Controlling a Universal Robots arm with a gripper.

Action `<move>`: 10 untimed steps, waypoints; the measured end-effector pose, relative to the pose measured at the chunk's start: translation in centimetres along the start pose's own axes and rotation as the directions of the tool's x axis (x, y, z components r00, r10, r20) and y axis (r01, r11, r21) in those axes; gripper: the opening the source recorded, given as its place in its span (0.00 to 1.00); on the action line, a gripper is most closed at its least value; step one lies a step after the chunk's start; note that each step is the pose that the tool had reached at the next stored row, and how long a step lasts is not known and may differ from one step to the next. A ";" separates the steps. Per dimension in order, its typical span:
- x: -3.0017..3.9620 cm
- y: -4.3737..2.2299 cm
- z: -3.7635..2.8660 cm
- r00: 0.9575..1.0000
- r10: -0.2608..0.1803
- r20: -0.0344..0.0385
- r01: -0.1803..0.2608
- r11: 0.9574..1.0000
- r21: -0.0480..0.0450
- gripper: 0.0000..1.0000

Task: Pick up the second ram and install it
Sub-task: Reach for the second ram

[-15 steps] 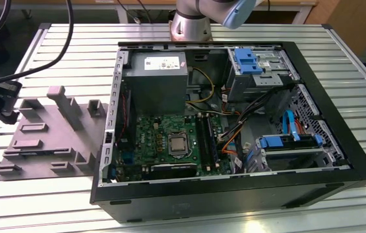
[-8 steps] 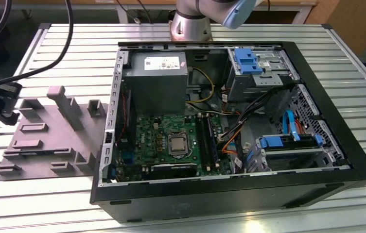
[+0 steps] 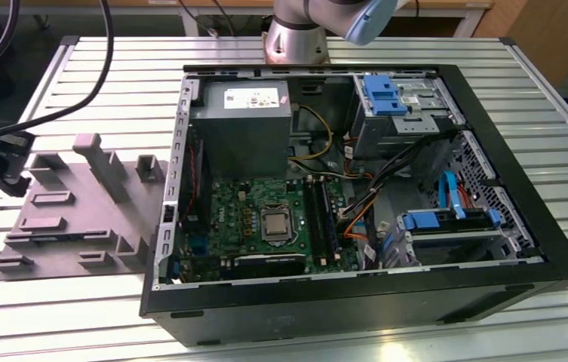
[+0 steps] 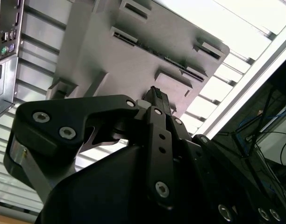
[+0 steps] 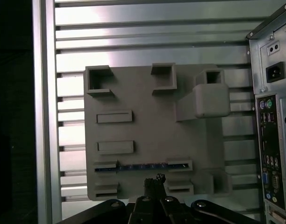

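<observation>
In the exterior view, the gripper [image 3: 7,181] is hovering by the tray [image 3: 72,219] at the table's [image 3: 112,53] edge, on the exterior view's left. In the second wrist view, its fingers [image 4: 155,100] are sitting narrow and empty. In the first wrist view, the ram [image 5: 143,166] is lying slotted along the tray's edge nearest the gripper.

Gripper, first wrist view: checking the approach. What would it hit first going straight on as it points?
The gripper would likely meet the pale grey tray, close beside the second ram seated in its slot; depth is unclear, so perhaps the ram itself.
</observation>
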State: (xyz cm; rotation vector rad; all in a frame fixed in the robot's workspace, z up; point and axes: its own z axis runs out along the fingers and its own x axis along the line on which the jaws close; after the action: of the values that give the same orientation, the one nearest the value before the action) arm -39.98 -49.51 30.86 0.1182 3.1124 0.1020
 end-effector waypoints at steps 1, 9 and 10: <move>0.02 0.00 0.05 1.000 0.000 0.000 0.000 1.000 0.000 0.11; 0.08 -0.03 0.37 1.000 0.000 0.000 0.000 1.000 0.000 0.11; 0.09 -0.03 0.40 1.000 0.000 0.000 0.000 1.000 0.000 0.11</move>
State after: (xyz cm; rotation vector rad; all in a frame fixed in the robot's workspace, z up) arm -40.07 -49.51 30.45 0.1182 3.1124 0.1020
